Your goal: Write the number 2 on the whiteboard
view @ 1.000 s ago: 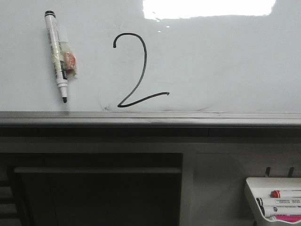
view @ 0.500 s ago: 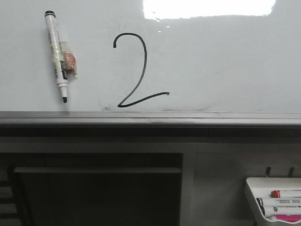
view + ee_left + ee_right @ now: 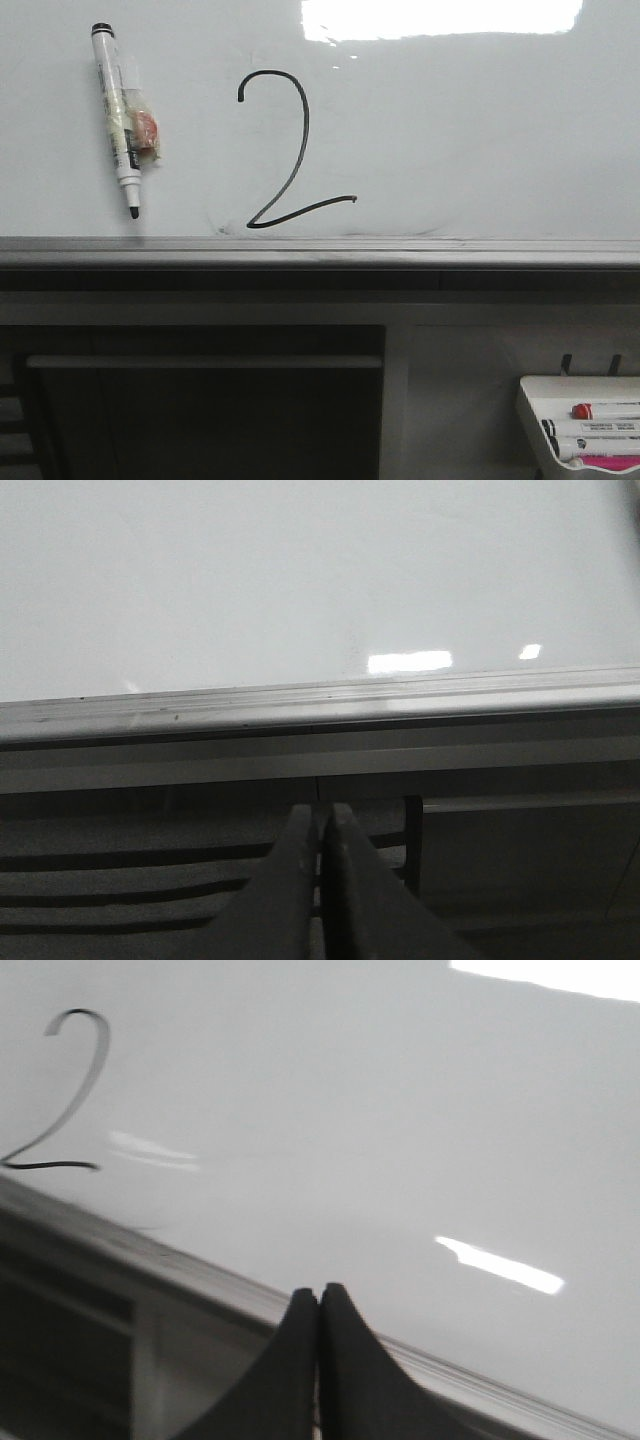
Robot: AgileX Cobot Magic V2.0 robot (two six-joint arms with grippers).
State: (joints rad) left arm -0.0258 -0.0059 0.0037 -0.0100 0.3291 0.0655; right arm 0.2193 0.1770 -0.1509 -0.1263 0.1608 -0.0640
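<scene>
A thin black number 2 (image 3: 285,150) is drawn on the glossy whiteboard (image 3: 460,140), just above its grey lower rail (image 3: 320,250). The right wrist view shows the same number 2 (image 3: 65,1090) far from my right gripper (image 3: 320,1292), which is shut with nothing between its fingers, in front of the rail. My left gripper (image 3: 322,810) is shut and empty too, below the rail (image 3: 320,705) in front of the dark slatted front under the whiteboard. Neither gripper appears in the front view.
A white marker with a black cap (image 3: 115,115) hangs on the board left of the 2, with a taped orange piece (image 3: 145,128) beside it. A small white tray (image 3: 585,420) holding markers sits at the lower right. A dark recess (image 3: 200,400) lies below the rail.
The whole front view has shifted very slightly to the left; nothing on the board has changed.
</scene>
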